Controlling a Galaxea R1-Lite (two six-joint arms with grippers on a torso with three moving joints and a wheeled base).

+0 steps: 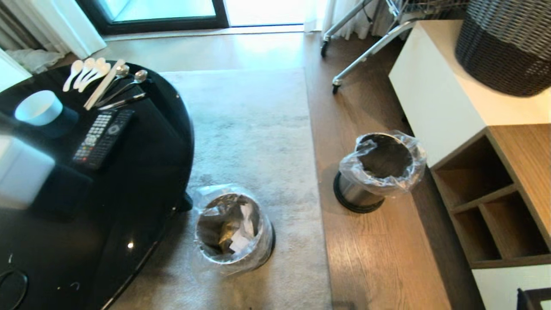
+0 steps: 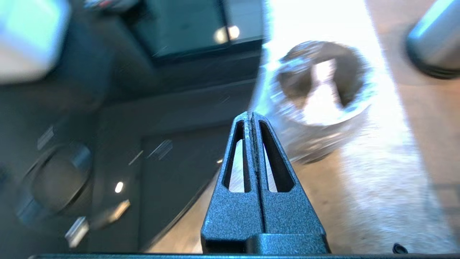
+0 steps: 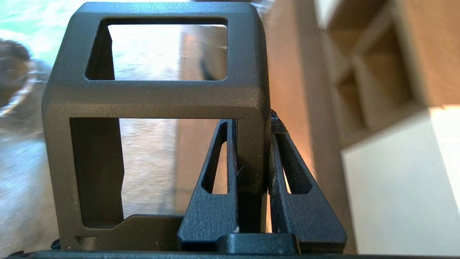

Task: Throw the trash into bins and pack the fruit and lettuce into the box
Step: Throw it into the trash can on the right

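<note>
While neither arm shows in the head view, each wrist camera shows its own gripper. The left gripper [image 2: 252, 114] hangs empty, its two fingers pressed flat together, pointing nearly level out past the rim of the black table [image 2: 172, 108]. The right gripper [image 3: 253, 124] is clamped on one wall of a black open-framed tray [image 3: 158, 97], a finger on each side of that wall, with the tray held over the rug [image 3: 151, 165] and the wood floor.

On the rug, just beside the table's edge [image 1: 142, 181], stands one steel bin [image 1: 234, 228] with white paper scraps and crumpled stuff inside its liner. A second bin [image 1: 379, 170] stands apart on the wood floor [image 1: 379, 249], near the wooden shelf unit [image 1: 495, 193]; what it holds I cannot tell. Spoons [image 1: 86, 73], a remote [image 1: 103, 137], a white cup [image 1: 38, 107] and a blurred white box [image 1: 21, 172] sit on the table. A woven basket [image 1: 508, 47] rests on the white cabinet [image 1: 434, 86].
</note>
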